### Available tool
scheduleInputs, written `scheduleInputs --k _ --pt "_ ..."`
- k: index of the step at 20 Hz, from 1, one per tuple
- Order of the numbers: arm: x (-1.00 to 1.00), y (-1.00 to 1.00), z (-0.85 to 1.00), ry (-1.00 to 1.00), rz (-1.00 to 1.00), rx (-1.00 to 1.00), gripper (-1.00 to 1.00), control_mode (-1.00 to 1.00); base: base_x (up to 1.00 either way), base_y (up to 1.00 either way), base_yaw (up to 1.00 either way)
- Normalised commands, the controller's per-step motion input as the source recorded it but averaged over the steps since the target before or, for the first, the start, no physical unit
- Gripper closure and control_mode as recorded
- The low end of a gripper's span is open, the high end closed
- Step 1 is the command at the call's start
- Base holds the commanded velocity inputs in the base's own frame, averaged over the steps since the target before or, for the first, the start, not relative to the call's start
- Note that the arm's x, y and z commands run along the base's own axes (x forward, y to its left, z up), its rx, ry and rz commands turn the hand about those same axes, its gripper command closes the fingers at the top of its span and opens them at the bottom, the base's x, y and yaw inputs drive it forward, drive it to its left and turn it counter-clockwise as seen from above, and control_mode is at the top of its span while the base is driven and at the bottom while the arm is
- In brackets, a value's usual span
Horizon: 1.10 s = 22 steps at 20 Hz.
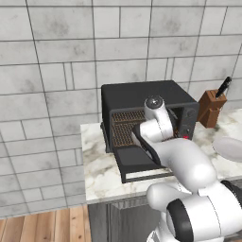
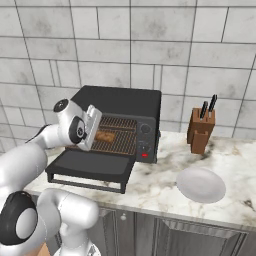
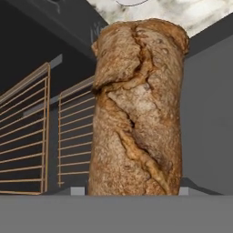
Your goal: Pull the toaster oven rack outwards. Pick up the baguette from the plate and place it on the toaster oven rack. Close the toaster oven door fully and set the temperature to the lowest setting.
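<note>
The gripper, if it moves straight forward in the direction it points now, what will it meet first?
Most likely the baguette, directly ahead and very close. Behind it lie the toaster oven rack and the cavity, though depth is unclear.

The glossy white, rounded robot arm (image 1: 182, 158) is showing dark joint rings and a grey-capped wrist.

Kitchen; tiled wall (image 1: 56, 56), marble counter (image 2: 165, 187), knife block (image 2: 201, 131).

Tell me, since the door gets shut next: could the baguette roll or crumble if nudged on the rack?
The baguette looks stubby and rounded, so it might roll across the toaster oven rack wires. Its cracked crust suggests it is stiff but may flake.
</note>
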Motion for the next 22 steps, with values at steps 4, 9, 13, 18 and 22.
scheduleInputs --k 4,9,13,18,22 --pt "0.00 0.00 -0.44 0.06 0.00 0.04 1.00 -1.00 0.00 0.00 0.00" --pt "-0.03 0.00 -0.32 0.12 0.00 0.06 1.00 -1.00 0.00 0.00 0.00" --pt "-0.06 0.00 -0.33 0.00 0.01 0.02 1.00 -1.00 0.00 0.00 0.00" --pt "-0.60 -0.08 -0.44 0.00 0.02 0.03 1.00 -1.00 0.00 0.00 0.00" --pt "-0.63 -0.03 -0.29 -0.09 0.02 0.02 1.00 -1.00 0.00 0.00 0.00"
